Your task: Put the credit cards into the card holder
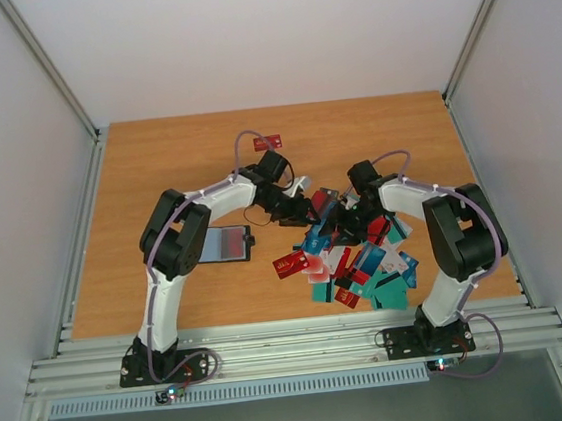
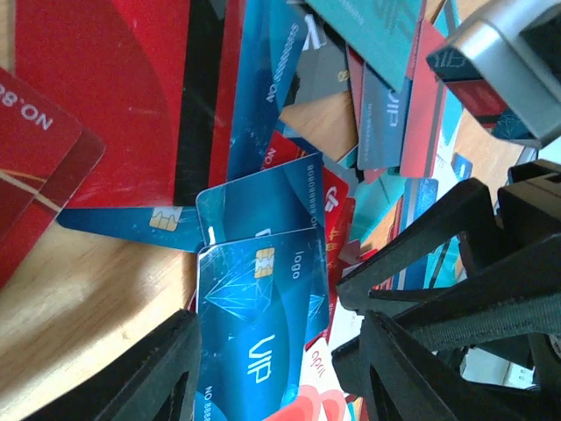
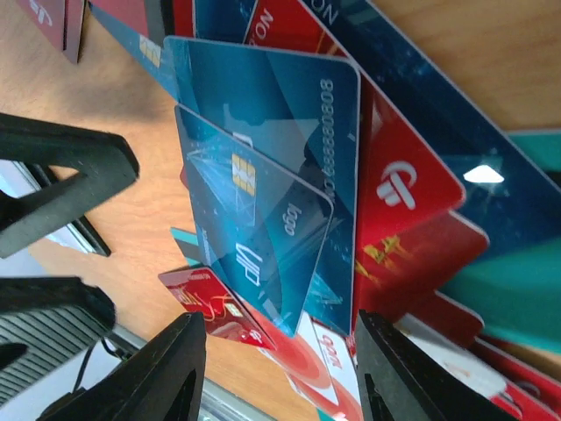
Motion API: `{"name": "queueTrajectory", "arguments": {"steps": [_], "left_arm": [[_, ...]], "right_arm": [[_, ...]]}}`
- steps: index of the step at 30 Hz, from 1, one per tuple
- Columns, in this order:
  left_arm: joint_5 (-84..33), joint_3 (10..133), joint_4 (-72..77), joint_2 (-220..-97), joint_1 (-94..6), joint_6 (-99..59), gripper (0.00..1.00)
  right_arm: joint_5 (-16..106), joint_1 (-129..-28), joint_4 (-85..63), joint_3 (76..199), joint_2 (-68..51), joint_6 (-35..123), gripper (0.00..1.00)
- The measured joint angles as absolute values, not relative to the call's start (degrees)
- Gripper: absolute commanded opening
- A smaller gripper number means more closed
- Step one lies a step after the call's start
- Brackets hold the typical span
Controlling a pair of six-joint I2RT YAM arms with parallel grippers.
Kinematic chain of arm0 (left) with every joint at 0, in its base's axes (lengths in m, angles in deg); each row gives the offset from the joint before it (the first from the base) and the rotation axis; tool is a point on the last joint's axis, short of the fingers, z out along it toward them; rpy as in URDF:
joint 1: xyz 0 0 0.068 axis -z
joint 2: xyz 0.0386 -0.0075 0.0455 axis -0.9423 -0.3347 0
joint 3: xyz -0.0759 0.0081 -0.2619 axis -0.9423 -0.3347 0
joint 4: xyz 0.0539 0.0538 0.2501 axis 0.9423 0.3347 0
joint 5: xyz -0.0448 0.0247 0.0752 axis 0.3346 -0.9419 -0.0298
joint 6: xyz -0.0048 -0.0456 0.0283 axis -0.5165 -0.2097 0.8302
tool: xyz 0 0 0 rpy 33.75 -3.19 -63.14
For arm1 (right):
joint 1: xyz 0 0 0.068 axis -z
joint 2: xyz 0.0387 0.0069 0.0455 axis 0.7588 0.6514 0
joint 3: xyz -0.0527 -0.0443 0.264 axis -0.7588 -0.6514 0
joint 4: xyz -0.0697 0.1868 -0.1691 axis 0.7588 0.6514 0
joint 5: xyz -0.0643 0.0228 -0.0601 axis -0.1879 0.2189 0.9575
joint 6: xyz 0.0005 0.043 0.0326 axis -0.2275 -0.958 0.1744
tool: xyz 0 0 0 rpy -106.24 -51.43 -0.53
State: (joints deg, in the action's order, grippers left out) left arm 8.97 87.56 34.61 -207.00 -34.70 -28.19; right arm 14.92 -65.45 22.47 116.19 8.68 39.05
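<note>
Wooden-topped, pale-walled cell; viewing table (image 1: 155, 163) from above. Seeing left gripper (image 2: 279, 360) released, fingers (image 2: 158, 377) apart, straddling blue VIP card (image 2: 254, 298) without pinching it. Seeing right gripper (image 3: 279, 360) unclenched too, hanging just beside, straddling same card, grasping nothing. Spotting credit cards (image 1: 357, 263) heaped around both grippers, red, teal, blue, overlapping, at table's near right. Finding card holder (image 1: 226, 244) lying flat left of heap, apart from it, beside left arm (image 1: 174, 242) elbow. Noting lone red card (image 1: 267, 143) well beyond, toward far edge.
</note>
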Motion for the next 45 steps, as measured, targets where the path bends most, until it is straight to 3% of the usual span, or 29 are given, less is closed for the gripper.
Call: {"name": "queueTrajectory", "arguments": {"steps": [22,32,45], "left_arm": [[12.27,86.95,31.55,-210.13,-33.87,-29.53,0.49],[13.47,81.70,25.56,-207.96,-33.71,-33.68,0.49],[12.09,81.77,32.78,-205.73,-30.90,-32.78,0.49]], "right_arm": [[9.48,-65.41,20.07,116.67,13.62,39.03,0.37],[9.37,-65.37,21.03,116.23,13.35,39.47,0.37],[14.40,-65.26,22.71,112.45,7.78,41.17,0.37]]}}
